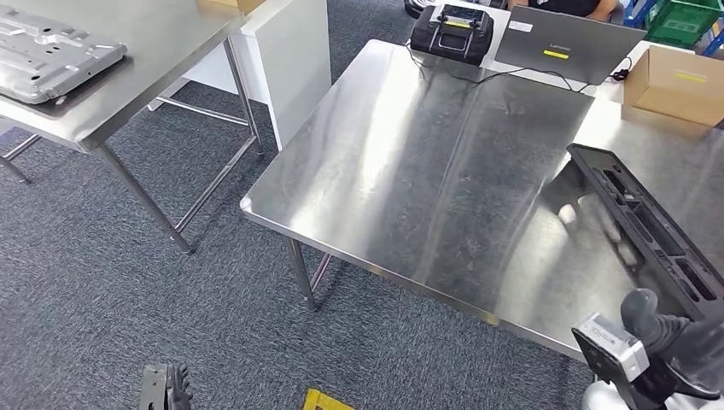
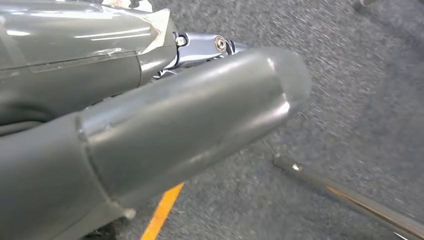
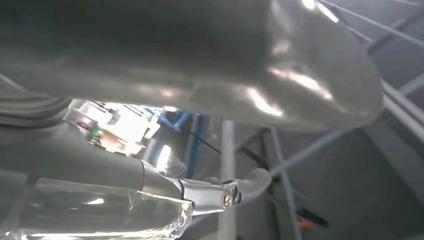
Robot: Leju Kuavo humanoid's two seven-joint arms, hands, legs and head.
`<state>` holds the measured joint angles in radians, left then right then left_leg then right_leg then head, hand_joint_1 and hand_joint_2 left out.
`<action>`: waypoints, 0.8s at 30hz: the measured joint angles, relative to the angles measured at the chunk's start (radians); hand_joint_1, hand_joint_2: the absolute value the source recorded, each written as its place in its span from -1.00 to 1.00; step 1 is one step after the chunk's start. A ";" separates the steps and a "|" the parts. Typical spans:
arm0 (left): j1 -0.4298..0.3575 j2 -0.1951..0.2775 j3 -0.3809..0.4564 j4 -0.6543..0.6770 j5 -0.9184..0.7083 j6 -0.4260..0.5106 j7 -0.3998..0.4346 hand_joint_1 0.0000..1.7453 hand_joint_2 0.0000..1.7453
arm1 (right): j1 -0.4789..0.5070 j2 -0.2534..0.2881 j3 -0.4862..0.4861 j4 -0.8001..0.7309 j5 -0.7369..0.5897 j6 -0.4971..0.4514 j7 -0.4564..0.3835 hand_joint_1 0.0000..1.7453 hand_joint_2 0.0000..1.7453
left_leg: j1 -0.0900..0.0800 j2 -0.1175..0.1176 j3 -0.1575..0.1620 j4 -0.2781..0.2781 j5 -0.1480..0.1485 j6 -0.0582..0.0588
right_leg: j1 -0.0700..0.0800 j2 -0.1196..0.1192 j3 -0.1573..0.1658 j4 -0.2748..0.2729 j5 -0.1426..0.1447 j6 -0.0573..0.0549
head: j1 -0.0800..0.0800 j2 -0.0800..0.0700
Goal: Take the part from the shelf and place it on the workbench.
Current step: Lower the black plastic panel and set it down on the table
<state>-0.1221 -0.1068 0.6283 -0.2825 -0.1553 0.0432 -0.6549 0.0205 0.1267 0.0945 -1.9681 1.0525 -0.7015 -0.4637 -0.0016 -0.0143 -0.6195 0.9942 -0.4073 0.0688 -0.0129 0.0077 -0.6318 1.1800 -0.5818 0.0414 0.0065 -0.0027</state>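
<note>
From the head view, the right robot hand (image 1: 674, 342) grips the long black part (image 1: 649, 226) at its near end, above the steel counter's (image 1: 410, 179) right side. In the left wrist view, the left robot hand (image 2: 150, 125) hangs over carpet, its grip unclear.

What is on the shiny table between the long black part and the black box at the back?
In the head view, only bare steel table lies between the black part and the black box.

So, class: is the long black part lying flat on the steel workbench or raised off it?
Raised: the black part is tilted above the workbench, gripped at its near end by the right hand.
</note>
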 joint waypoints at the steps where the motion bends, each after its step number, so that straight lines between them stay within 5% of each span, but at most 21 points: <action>1: 0.000 0.000 0.002 0.002 0.001 0.002 0.010 -1.00 -1.00 | 0.012 0.002 0.013 -0.015 0.013 0.000 -0.004 -1.00 -1.00 | 0.001 0.002 -0.001 0.000 0.001 0.000 | -0.002 0.000 -0.029 0.062 -0.026 0.001 | 0.001 0.000; 3: 0.000 -0.001 0.006 0.008 0.002 0.000 0.024 -1.00 -1.00 | 0.031 0.005 0.046 -0.035 0.044 0.000 0.017 -1.00 -1.00 | 0.004 0.004 -0.003 0.001 0.002 -0.003 | -0.007 0.000 -0.038 0.092 -0.033 0.015 | 0.001 0.000; 5: 0.000 -0.004 0.013 0.012 0.000 -0.008 0.032 -1.00 -1.00 | 0.037 0.000 0.087 -0.049 0.067 0.001 0.077 -1.00 -1.00 | 0.008 0.005 -0.005 0.003 0.005 -0.011 | -0.016 -0.002 0.032 -0.032 0.014 0.040 | 0.001 0.000; 7: -0.001 -0.007 0.020 0.014 -0.005 -0.018 0.038 -1.00 -1.00 | 0.038 -0.010 0.124 -0.057 0.068 0.003 0.137 -1.00 -1.00 | 0.009 0.003 -0.006 0.008 0.007 -0.025 | -0.021 -0.005 0.096 -0.159 0.062 0.046 | 0.001 0.000; 12: 0.000 -0.009 0.026 0.017 -0.023 -0.034 0.049 -1.00 -1.00 | 0.038 -0.026 0.151 -0.061 0.002 0.049 0.170 -1.00 -1.00 | 0.015 0.004 -0.014 0.018 0.001 -0.061 | -0.015 -0.008 0.102 -0.190 0.101 -0.008 | -0.002 0.000; 14: 0.000 -0.009 0.027 0.019 -0.029 -0.036 0.053 -1.00 -1.00 | 0.039 -0.027 0.151 -0.060 -0.011 0.065 0.170 -1.00 -1.00 | 0.020 0.008 -0.045 0.097 -0.070 -0.070 | -0.018 -0.010 0.093 -0.191 0.116 -0.027 | -0.005 0.000; 17: 0.000 -0.009 0.027 0.022 -0.035 -0.039 0.060 -1.00 -1.00 | 0.044 -0.029 0.150 -0.058 -0.018 0.083 0.167 -1.00 -1.00 | 0.021 0.010 -0.099 0.280 -0.182 -0.078 | -0.011 -0.012 0.067 -0.189 0.135 -0.035 | -0.008 0.000; 19: 0.000 -0.010 0.027 0.024 -0.040 -0.042 0.063 -1.00 -1.00 | 0.054 -0.030 0.148 -0.056 -0.026 0.087 0.157 -1.00 -1.00 | 0.021 0.011 -0.060 0.261 -0.175 -0.075 | -0.008 -0.012 0.051 -0.187 0.145 -0.032 | -0.008 0.000; 22: -0.001 -0.010 0.027 0.024 -0.043 -0.044 0.067 -1.00 -1.00 | 0.067 -0.031 0.146 -0.055 -0.037 0.086 0.140 -1.00 -1.00 | 0.019 0.010 0.082 0.055 -0.116 -0.064 | -0.006 -0.012 0.039 -0.182 0.157 -0.019 | -0.007 0.000; 24: -0.003 -0.011 0.027 0.025 -0.044 -0.046 0.067 -1.00 -1.00 | 0.073 -0.032 0.145 -0.054 -0.041 0.086 0.132 -1.00 -1.00 | 0.012 0.008 0.108 0.009 -0.104 -0.054 | -0.003 -0.012 0.038 -0.181 0.165 -0.007 | -0.006 0.000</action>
<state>-0.1248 -0.1180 0.6551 -0.2576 -0.1990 -0.0031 -0.5876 0.0938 0.0949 0.2393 -2.0216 1.0117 -0.6160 -0.3321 0.0101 -0.0061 -0.5113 1.0030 -0.5112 0.0144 -0.0159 -0.0047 -0.5940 0.9986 -0.4169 0.0343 0.0006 -0.0027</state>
